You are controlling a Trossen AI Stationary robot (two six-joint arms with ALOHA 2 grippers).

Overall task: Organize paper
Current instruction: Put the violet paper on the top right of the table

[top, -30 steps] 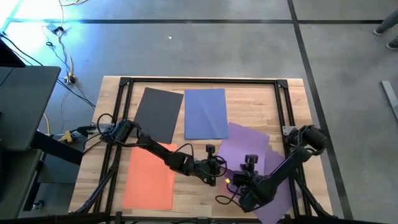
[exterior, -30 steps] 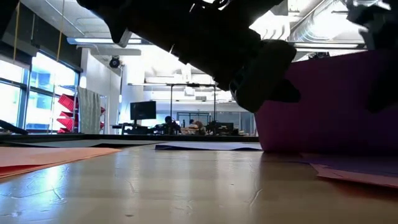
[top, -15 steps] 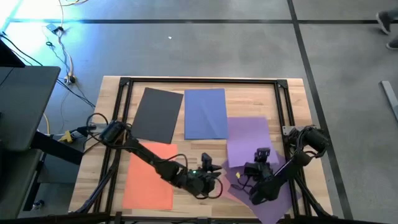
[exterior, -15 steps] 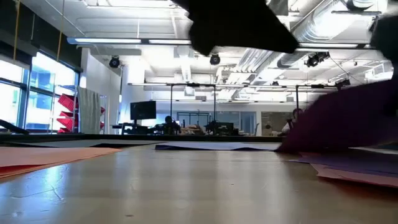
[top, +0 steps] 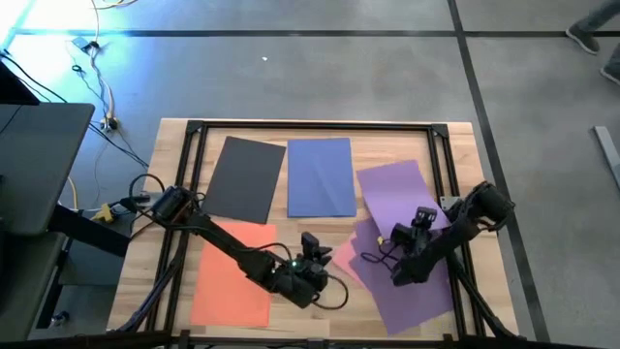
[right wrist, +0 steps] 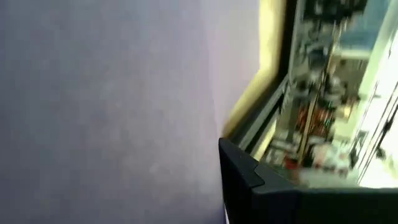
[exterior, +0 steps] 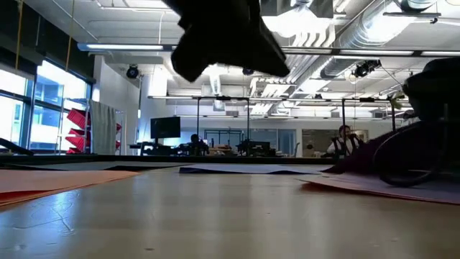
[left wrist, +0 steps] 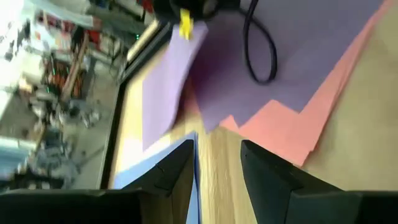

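Six thin rectangular sheets of coloured paper lay on the light wooden table (top: 446,145). The dark grey sheet (top: 244,178) and the blue sheet (top: 321,176) sat side by side at the far edge, long axes running front to back, the grey one tilted slightly. The orange sheet (top: 233,270) lay lengthwise at the near left. A lighter purple sheet (top: 397,194) at the far right overlapped a darker purple one, which lay skewed toward the near edge, over the pink sheet (top: 345,254), whose edge showed beside it. The right gripper (top: 405,235) was pinching the lighter purple sheet. The left gripper (left wrist: 214,163) hovered spread and empty near the pink edge.
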